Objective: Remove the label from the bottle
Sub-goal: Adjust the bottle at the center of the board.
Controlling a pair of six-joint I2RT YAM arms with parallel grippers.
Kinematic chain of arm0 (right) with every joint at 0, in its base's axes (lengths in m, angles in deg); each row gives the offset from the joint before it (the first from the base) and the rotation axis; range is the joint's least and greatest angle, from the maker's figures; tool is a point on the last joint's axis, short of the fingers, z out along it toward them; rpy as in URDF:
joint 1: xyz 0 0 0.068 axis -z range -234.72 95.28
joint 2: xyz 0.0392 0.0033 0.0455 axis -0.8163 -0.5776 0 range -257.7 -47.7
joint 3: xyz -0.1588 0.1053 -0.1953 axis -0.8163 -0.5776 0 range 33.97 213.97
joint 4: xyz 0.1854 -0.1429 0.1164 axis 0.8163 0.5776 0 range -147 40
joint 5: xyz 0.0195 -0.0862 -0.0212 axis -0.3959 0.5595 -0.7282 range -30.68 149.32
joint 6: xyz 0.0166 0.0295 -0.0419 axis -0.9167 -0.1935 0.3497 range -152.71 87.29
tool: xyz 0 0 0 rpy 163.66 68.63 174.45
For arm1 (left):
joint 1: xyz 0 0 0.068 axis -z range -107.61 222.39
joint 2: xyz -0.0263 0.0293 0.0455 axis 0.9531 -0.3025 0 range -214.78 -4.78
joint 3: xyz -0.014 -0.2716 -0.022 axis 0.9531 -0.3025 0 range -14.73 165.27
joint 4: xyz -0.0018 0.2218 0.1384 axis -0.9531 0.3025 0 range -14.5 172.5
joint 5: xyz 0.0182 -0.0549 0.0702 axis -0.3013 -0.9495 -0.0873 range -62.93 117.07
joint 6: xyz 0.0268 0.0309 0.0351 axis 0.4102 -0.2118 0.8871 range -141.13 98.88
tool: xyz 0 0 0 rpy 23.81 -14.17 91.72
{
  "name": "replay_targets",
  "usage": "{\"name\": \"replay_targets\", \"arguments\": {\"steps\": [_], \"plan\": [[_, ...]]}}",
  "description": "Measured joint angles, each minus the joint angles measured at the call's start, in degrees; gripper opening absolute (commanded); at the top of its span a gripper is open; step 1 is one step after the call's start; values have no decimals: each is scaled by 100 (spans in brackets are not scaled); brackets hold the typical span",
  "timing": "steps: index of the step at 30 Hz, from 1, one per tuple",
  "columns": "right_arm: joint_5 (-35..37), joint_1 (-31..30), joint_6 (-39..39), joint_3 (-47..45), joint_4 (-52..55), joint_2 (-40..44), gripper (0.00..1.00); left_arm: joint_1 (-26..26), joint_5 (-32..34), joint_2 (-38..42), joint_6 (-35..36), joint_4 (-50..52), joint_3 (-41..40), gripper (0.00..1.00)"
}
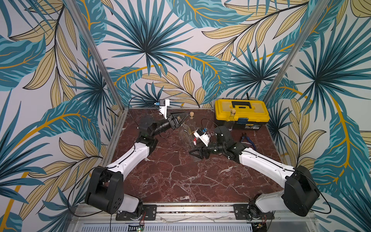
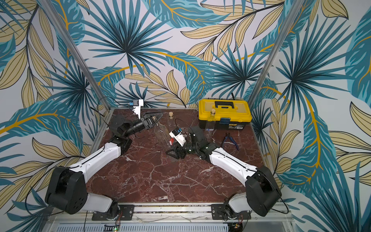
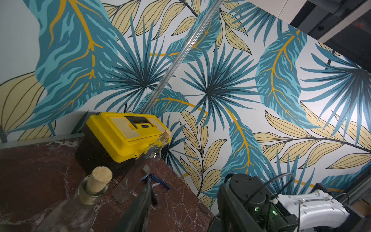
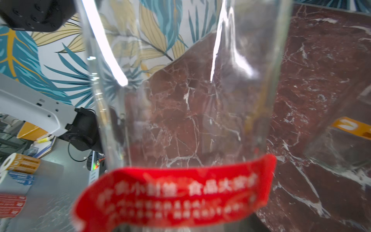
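Red printed label [image 4: 174, 196], its white characters blurred by closeness, wraps the lower body of the clear glass bottle [image 1: 187, 133]. That bottle is held at about the middle of the red marble desk [image 1: 170, 180], its cork-stoppered neck leaning toward the far edge; whether its base touches the desk cannot be told. The right gripper [image 1: 195, 154] grasps the bottle low down, near the label. The left gripper [image 1: 183, 117] hangs just beside the neck, and its jaws are parted. A yellow-and-black plastic toolbox [image 1: 241, 112] fills the far right corner, with a smaller corked glass bottle [image 1: 231, 121] upright just before it and blue-handled pliers [image 1: 248, 140] near the right edge.
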Motion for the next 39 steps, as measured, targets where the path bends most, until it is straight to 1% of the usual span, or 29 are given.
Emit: {"name": "replay_targets", "arguments": {"steps": [6,12,16,18,20,22,24,26,28,29,32,34,39], "plan": [[662,-92,216,-107,151,133,0,103,304,17,216,293,-79,52],[1342,-212,326,-197,195,195,0,210,603,61,363,518,-319,36],[1781,-249,337,-341,122,291,0,269,697,66,334,673,-409,23],[1884,-291,328,-387,92,310,0,297,745,72,345,693,-426,20],[1943,-308,330,-407,61,310,0,302,789,72,350,704,-435,20],[1976,-323,321,-424,42,313,0,317,824,72,352,717,-435,21],[2009,-343,315,-446,17,310,0,334,855,72,358,734,-435,30],[2037,-356,310,-452,13,313,0,350,881,72,372,743,-435,35],[2098,-378,313,-455,2,313,0,369,929,72,363,745,-435,45],[2138,-387,313,-457,-2,313,0,385,953,72,354,752,-435,47],[2236,-407,315,-472,-4,313,0,433,1029,72,374,778,-435,48],[2288,-424,315,-481,-17,313,0,448,1093,72,369,780,-435,51],[2350,-466,319,-525,-22,313,0,452,1202,72,358,780,-435,53]]}}
